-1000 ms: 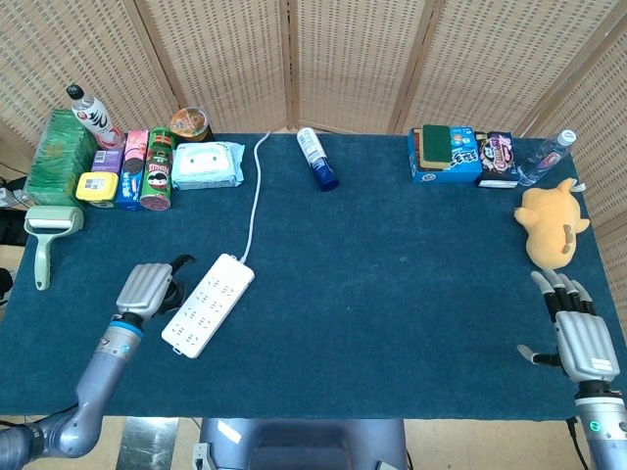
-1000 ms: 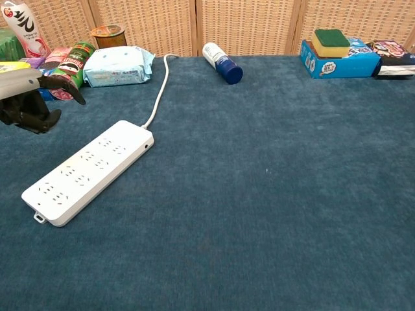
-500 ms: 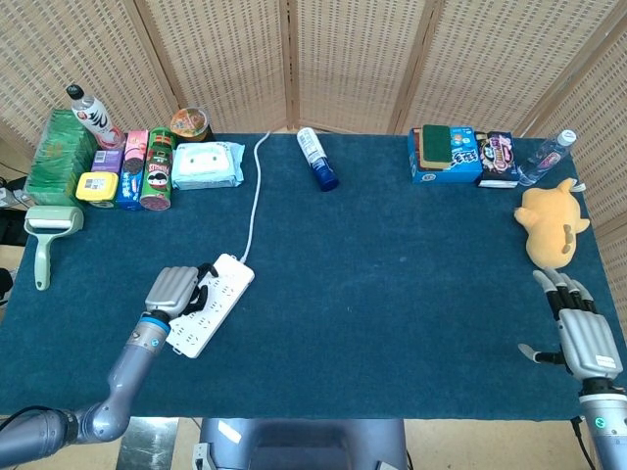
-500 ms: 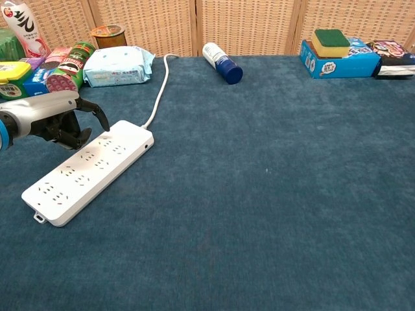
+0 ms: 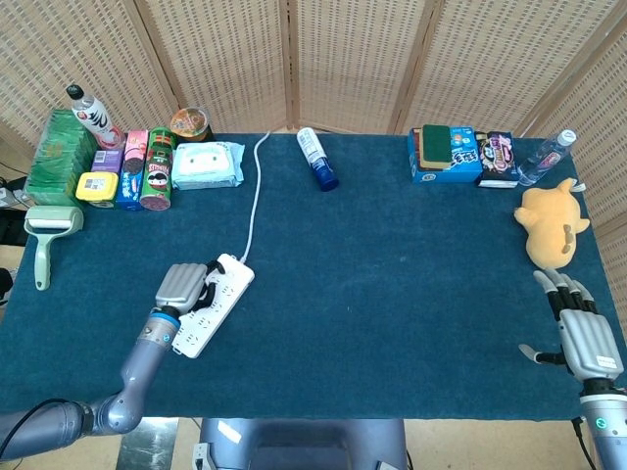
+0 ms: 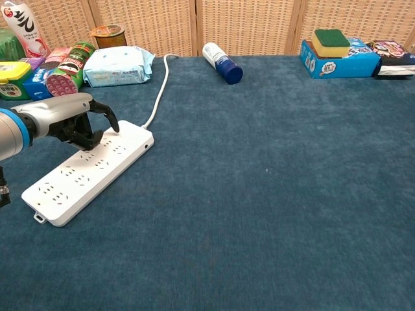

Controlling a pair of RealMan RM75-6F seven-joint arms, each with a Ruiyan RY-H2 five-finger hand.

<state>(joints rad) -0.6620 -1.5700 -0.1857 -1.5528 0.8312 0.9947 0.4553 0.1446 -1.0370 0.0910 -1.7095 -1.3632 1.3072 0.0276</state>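
A white power strip lies slantwise on the blue table cloth, and its white cable runs to the back edge. My left hand hovers over the strip's far end. Its fingers arch downward and the fingertips touch the top of the strip, with nothing gripped. My right hand hovers near the front right corner with its fingers stretched out and apart. It holds nothing. Only the head view shows it.
Snack cans and boxes, a wipes pack and a green lint roller crowd the back left. A blue-capped bottle lies at back centre. A blue box with a sponge, a water bottle and a yellow plush sit at right.
My left hand has moved right from beside the strip to over its far end, and its fingertips now touch the strip. The right hand has stayed put.
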